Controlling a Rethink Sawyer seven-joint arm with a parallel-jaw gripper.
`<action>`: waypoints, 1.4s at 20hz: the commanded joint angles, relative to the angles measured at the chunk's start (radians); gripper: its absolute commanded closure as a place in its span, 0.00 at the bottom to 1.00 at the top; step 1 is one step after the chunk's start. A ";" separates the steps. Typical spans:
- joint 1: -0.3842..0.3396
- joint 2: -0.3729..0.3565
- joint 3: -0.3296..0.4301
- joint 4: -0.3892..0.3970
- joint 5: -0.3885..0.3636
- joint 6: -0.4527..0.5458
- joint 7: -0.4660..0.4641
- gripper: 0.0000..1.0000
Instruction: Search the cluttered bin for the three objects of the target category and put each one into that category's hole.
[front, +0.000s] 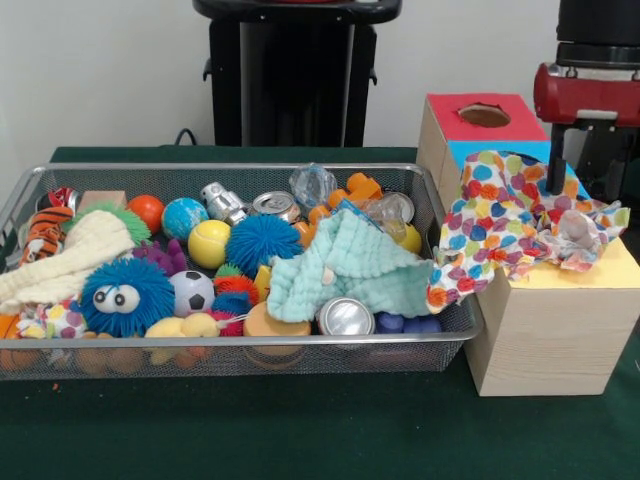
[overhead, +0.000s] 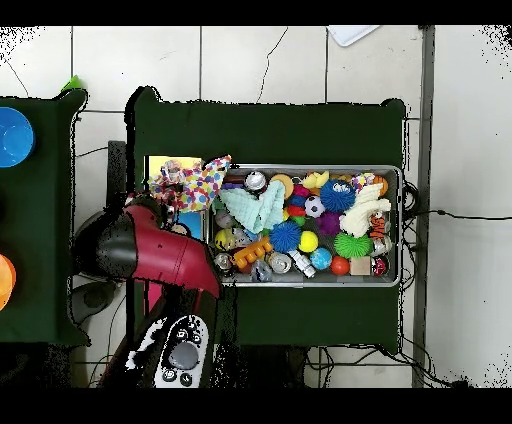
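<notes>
At the left of the front view the cream cloth (front: 62, 262) lies along the left end of the bin (front: 240, 346), with the mint cloth (front: 345, 268) draped over balls and cans at centre right. Right of the bin, the dotted cloth (front: 505, 220) is spread over the yellow-topped box (front: 550, 335), one corner hanging onto the bin's rim, covering the hole. The gripper (front: 556, 172) comes down into that cloth at upper right; it is parted, not clamped
</notes>
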 joint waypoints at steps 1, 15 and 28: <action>0.007 -0.007 0.034 0.063 -0.020 0.139 0.212 0.00; -0.086 -0.117 0.009 0.054 -0.121 0.298 0.075 0.00; -0.236 -0.160 0.088 0.032 -0.240 0.334 -0.013 0.00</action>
